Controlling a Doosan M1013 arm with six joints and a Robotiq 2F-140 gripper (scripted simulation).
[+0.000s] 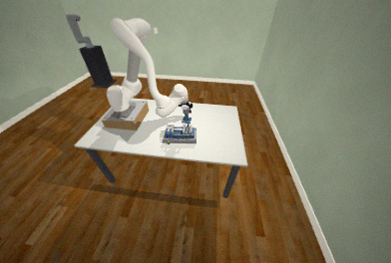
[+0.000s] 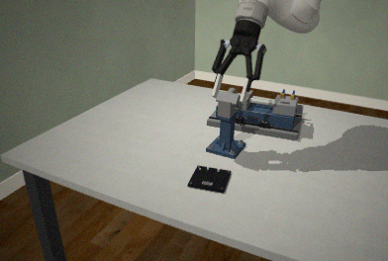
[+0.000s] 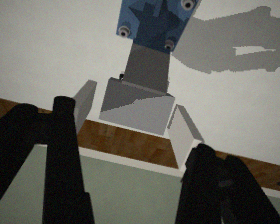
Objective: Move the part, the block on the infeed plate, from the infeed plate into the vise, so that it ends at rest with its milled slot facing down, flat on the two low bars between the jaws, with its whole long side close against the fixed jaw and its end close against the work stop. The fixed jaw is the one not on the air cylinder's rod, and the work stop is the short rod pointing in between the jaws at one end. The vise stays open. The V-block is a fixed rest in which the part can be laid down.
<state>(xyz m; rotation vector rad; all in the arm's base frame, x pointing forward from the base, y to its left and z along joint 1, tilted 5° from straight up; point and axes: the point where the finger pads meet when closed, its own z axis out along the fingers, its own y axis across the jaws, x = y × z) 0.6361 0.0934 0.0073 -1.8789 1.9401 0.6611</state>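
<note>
The part (image 2: pixel 228 100), a grey block, lies on top of the V-block (image 2: pixel 226 139), a blue post with a bolted foot standing in front of the vise. My gripper (image 2: pixel 232 90) is open just above the part, tilted, with one finger pad at each side of it. In the wrist view the part (image 3: pixel 136 107) sits between the two pads of the gripper (image 3: pixel 133 118) with a gap on each side, above the blue foot of the V-block (image 3: pixel 154 21). The black infeed plate (image 2: pixel 210 178) lies bare near the table's front. The vise (image 2: pixel 269 114) stands open behind the V-block.
The arm's base sits on a wooden box (image 1: pixel 126 116) at the table's far left in the wide view. The vise (image 1: pixel 181 133) is at mid-table. The arm casts a wide shadow (image 2: pixel 317 150) on the table to the right of the V-block.
</note>
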